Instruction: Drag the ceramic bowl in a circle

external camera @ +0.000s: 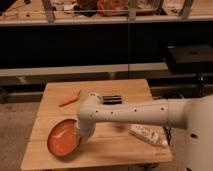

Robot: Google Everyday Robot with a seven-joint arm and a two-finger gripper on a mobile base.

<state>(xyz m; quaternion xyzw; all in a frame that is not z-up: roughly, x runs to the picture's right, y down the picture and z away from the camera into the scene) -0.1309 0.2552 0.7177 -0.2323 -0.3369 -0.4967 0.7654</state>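
Observation:
The ceramic bowl (64,138), wide, shallow and orange-red with a paler glossy inside, lies on the wooden table (117,150) near its front left corner, tilted up on its right side. My white arm reaches in from the right across the table. The gripper (83,132) is at the bowl's right rim, at the end of the arm's downward bend. The wrist hides how it meets the rim.
A thin orange carrot (69,99) lies at the table's back left. A dark flat object (111,99) sits at the back middle. A white packet (148,135) lies at the right, near the front edge. Dark shelving stands behind the table.

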